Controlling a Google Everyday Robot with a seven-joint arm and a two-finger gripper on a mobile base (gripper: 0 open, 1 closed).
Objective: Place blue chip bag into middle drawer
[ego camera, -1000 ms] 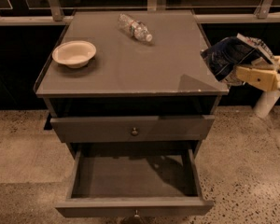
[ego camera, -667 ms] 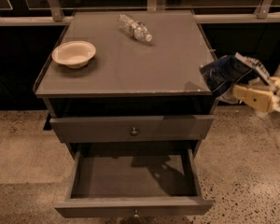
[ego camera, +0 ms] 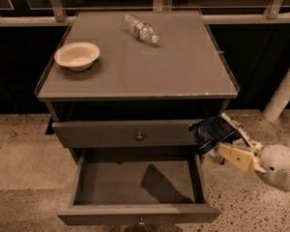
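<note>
The blue chip bag (ego camera: 214,131) is a crumpled dark-blue foil bag with white patches. My gripper (ego camera: 221,150) is shut on it and holds it in the air at the cabinet's right side, level with the upper drawer front. The middle drawer (ego camera: 135,181) is pulled open below and to the left, its grey floor bare with a shadow on it. Its front (ego camera: 138,214) faces the camera. The bag hangs just above and outside the drawer's right wall.
An identical grey knobbed drawer front (ego camera: 125,133) sits shut above the open drawer. On the cabinet top (ego camera: 183,76) stand a cream bowl (ego camera: 77,55) at the left and a clear water bottle (ego camera: 140,28) lying at the back. A white post (ego camera: 283,91) stands at the right.
My gripper has carried the chip bag down from beside the cabinet top's right edge to the level of the upper drawer front, closer to the open drawer.
</note>
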